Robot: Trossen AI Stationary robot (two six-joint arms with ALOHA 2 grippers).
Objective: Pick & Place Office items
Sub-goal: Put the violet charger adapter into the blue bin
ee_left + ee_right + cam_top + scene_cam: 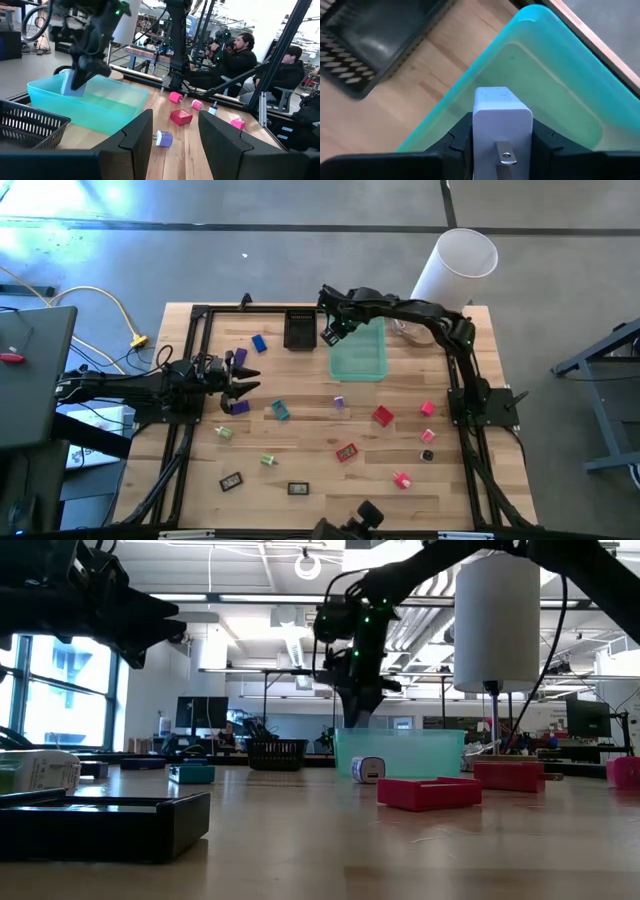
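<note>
Over the far left corner of the translucent teal rectangular plastic tray, the right gripper pinches a pale lavender-white block with metal plug prongs on its face. The tray sits near the bench's far edge, beside a black mesh basket.

Risks:
- The block hangs close to the tray's rim. Released here, it may strike the rim and fall onto the wooden bench or tip toward the basket.
- The grip covers only the block's upper end; the block may slip or rotate.

The left gripper waits near the bench's left edge, fingers spread and empty. The remaining small coloured office items lie scattered across the middle and near part of the bench.

Limits of view: the height of the block above the tray floor can only be roughly estimated. The scattered pieces are too small to identify individually.
</note>
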